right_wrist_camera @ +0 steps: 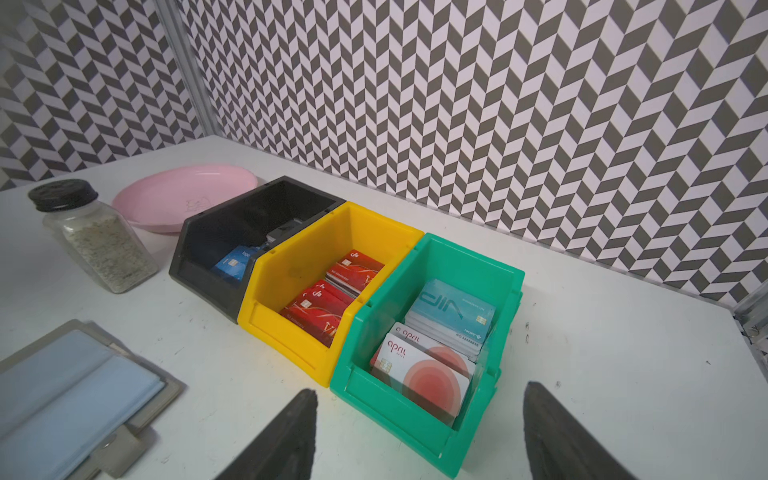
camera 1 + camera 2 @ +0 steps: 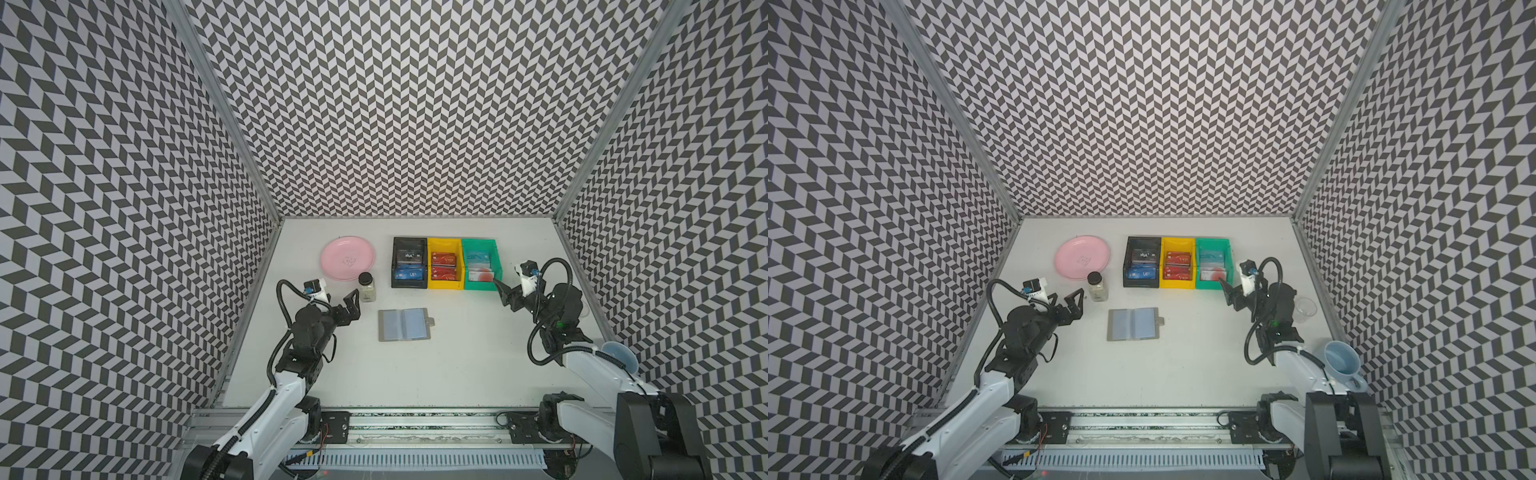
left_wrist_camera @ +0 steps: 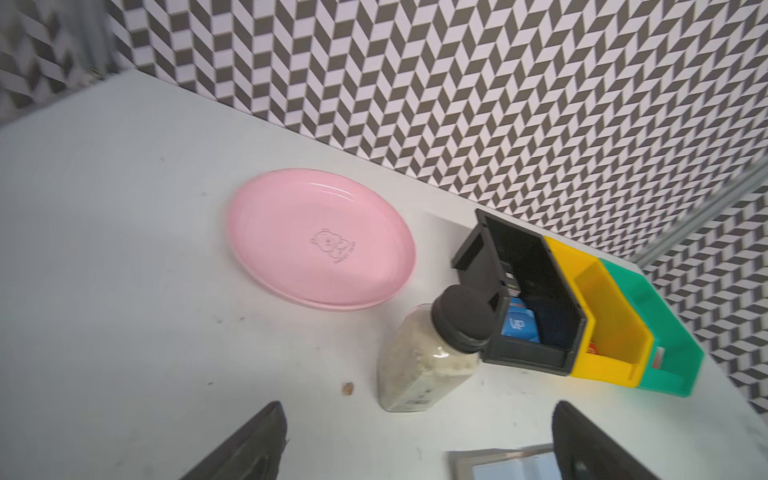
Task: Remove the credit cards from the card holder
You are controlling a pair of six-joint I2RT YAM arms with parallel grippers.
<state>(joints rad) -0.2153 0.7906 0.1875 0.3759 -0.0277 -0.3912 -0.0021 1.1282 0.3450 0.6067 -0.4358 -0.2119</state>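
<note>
Holder (image 2: 404, 325) lies open and flat on the counter (image 2: 415, 374), in front of the bins and between the two arms. Its bluish sleeves show no card in any view. Cards (image 1: 424, 382) sit sorted in the black bin (image 1: 195, 266), yellow bin (image 1: 286, 340) and green bin (image 1: 395, 411).

Left tool (image 2: 353, 305): spread, empty, near the holder. Right tool (image 2: 500, 293): spread, empty, at the green bin's front corner.

Judgement: extraction appears finished, with the release step in hand. The next move calls for checking lower sleeves for hidden cards, otherwise pulling both arms clear.
</note>
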